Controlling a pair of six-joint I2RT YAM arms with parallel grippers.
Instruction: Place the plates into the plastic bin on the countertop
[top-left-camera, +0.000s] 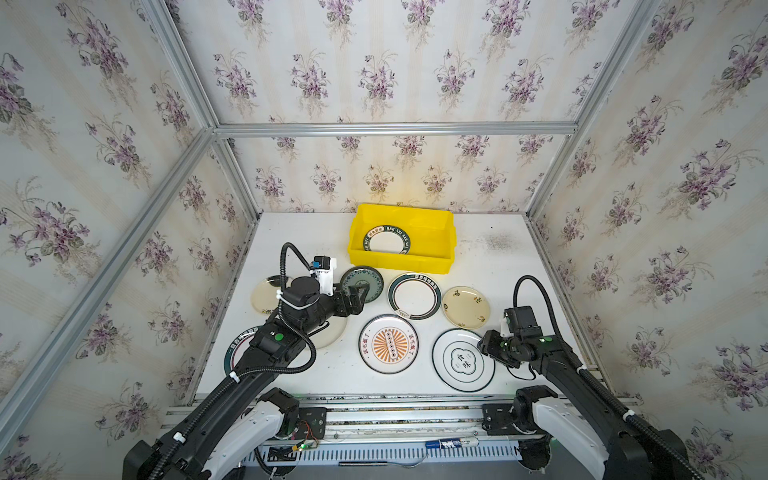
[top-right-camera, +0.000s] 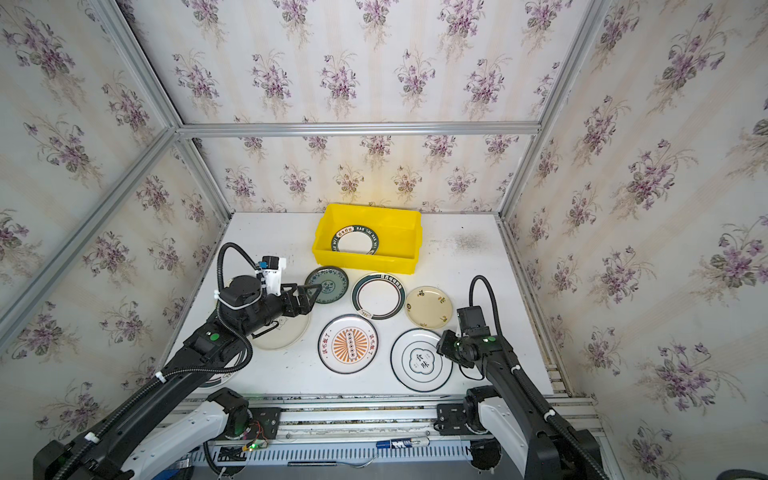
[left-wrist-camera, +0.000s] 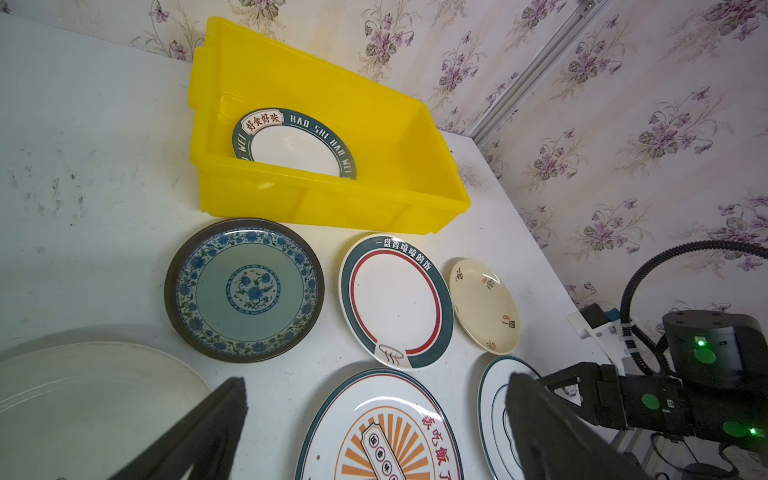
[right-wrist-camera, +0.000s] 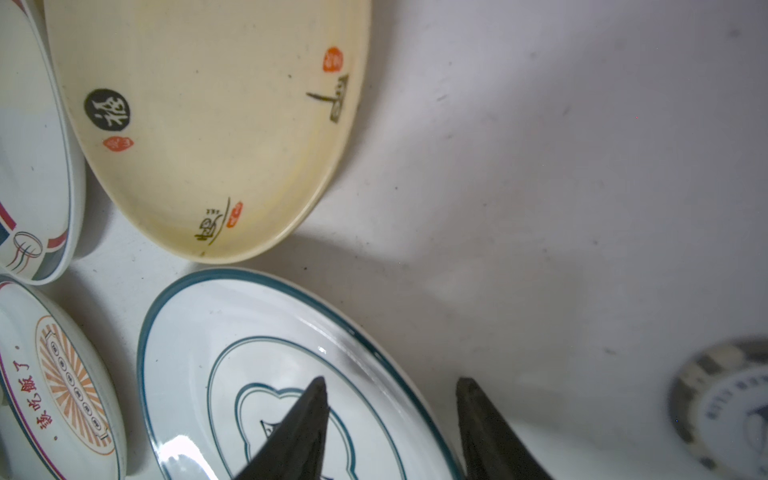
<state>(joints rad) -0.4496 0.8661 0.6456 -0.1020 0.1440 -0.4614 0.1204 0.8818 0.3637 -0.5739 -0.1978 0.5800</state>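
The yellow plastic bin (top-left-camera: 401, 257) stands at the back of the countertop (top-left-camera: 498, 266) with one green-rimmed plate (top-left-camera: 386, 243) inside. Several plates lie flat in front of it. My left gripper (top-left-camera: 357, 297) hangs open above the near edge of the teal floral plate (left-wrist-camera: 245, 289), holding nothing. My right gripper (right-wrist-camera: 390, 382) is low at the right edge of a white plate with a thin green rim (right-wrist-camera: 249, 332). Its jaws are apart and straddle that rim, one finger over the plate's inside and one outside. Beside it lies a small cream plate (right-wrist-camera: 208, 124).
A sunburst plate (top-left-camera: 388, 343) and a green-and-red-ringed plate (top-left-camera: 414, 296) lie mid-table. A plain white plate (top-left-camera: 334, 332) and a dark-rimmed one (top-left-camera: 237, 347) sit partly under the left arm, and a cream one (top-left-camera: 266, 295) far left. A blurred round object (right-wrist-camera: 727, 411) lies right of my right gripper.
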